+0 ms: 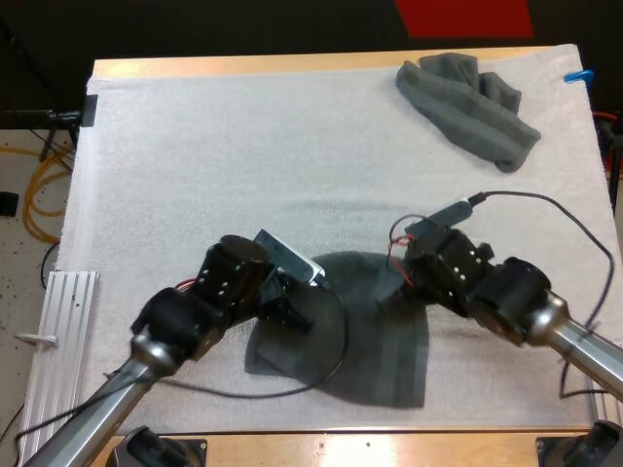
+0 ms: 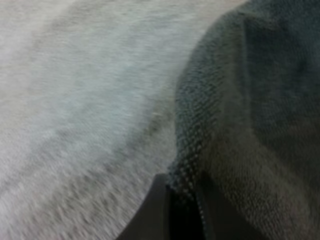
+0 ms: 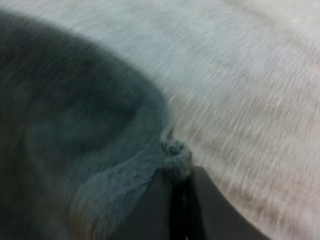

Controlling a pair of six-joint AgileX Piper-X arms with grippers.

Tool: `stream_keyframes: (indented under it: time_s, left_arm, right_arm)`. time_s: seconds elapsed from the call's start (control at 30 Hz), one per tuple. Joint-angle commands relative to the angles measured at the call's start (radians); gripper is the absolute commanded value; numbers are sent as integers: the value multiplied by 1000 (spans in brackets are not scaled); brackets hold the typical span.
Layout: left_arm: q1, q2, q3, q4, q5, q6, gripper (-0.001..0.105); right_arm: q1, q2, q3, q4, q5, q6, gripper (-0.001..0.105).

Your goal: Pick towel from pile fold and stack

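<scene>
Both arms are holding up the towel, which is hanging over the white mat near the desk's front edge, well apart from the crumpled towel waiting at the far right. The left pincer is clamping narrowly on the towel's hem, cloth pressed between its fingers, and the right pincer is likewise pinching a bunched corner. In the high view they are gripping the towel's far side, one at each end. This looks like the spreading step getting under way. The next move is probably calling for both pincers to be moving together and drawing that edge evenly back toward the far side, without letting one corner lag.
</scene>
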Motion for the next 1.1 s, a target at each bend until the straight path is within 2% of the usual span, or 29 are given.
stream_keyframes:
  time_s: [0.0,0.23,0.37,0.6,0.73,0.87,0.93,1.0,1.07]
  left_arm:
    - [3,12,5,-84,-37,6,0]
    - [92,162,39,-376,-55,111,0]
    - [143,241,39,-512,-28,164,0]
    - [186,380,39,-599,-13,217,0]
    - [191,453,39,-649,-16,218,0]
    - [191,459,33,-666,-21,194,0]
    - [191,459,25,-667,-23,194,0]
    - [191,459,9,-659,-23,194,3]
    - [191,459,-19,-622,-23,194,10]
  right_arm:
    - [-27,8,9,-133,8,-30,0]
    - [-128,127,23,-462,8,-225,0]
    - [-151,198,23,-555,8,-232,0]
    - [-155,328,23,-621,46,-230,0]
    - [-155,388,23,-672,95,-230,0]
    - [-155,396,23,-678,165,-230,0]
    - [-155,396,22,-685,167,-230,0]
    - [-155,394,16,-685,163,-230,0]
    - [-155,387,4,-685,147,-230,3]
